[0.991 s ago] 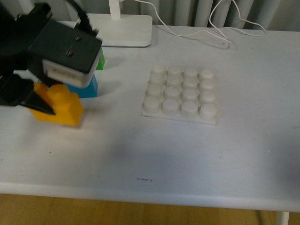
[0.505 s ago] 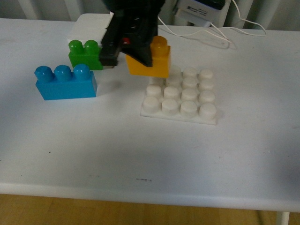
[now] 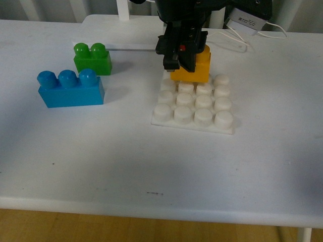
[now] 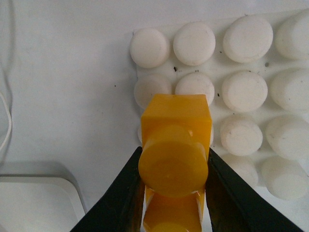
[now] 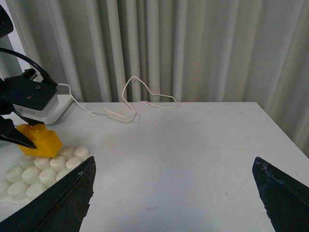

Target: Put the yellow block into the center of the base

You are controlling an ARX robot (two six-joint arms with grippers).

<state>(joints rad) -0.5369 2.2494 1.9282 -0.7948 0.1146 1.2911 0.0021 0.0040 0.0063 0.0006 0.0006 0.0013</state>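
Front view: nearest on the white table (image 3: pixel 126 166) lies the base (image 3: pixel 184 115), its front three rows of studs bare. To its left, apart from it, stands the blue brick (image 3: pixel 70 89), with the green brick (image 3: pixel 92 58) just behind. Over the middle of the base's far row, the left gripper (image 3: pixel 184 58) is clamped on the yellow block (image 3: pixel 197 70), one finger on each side; whether the block rests on the studs I cannot tell. Beyond is a white lamp foot (image 3: pixel 116 33). The right gripper (image 5: pixel 174 203) is spread wide and holds nothing.
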